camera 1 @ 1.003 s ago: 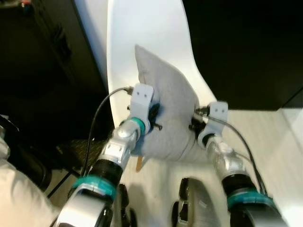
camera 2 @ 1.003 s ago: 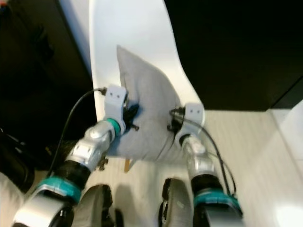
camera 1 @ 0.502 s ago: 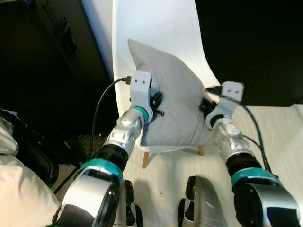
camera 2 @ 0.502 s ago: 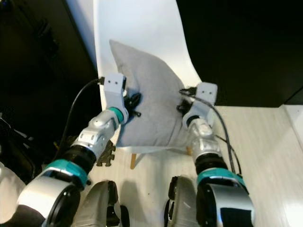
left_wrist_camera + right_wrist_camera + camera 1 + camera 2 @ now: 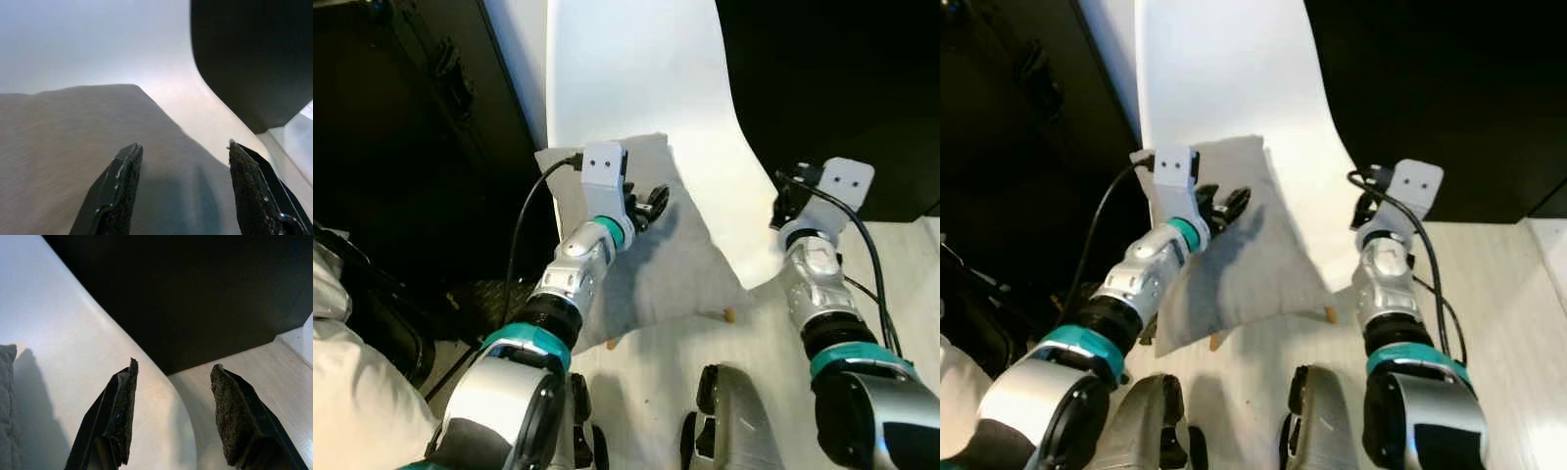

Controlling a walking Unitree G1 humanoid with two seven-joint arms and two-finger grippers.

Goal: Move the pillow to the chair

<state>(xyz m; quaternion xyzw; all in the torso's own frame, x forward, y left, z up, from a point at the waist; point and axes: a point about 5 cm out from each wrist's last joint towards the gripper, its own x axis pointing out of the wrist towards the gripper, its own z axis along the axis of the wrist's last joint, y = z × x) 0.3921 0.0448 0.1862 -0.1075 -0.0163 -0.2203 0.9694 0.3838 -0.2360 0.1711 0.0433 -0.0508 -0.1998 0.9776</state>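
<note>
The grey fabric pillow (image 5: 675,259) lies flat on the white moulded chair (image 5: 646,78) seat, so both the left hand (image 5: 651,204) and right hand (image 5: 171,416) hang open, empty.

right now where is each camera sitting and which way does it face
Head eyes: on the head, looking down at the pillow on the white chair; both silver arms show, left gripper above the pillow.
Left wrist: on the left arm, looking along its open fingers at pillow and chair.
Right wrist: on the right arm, along its open fingers at the chair edge and floor.
All views share the chair.
</note>
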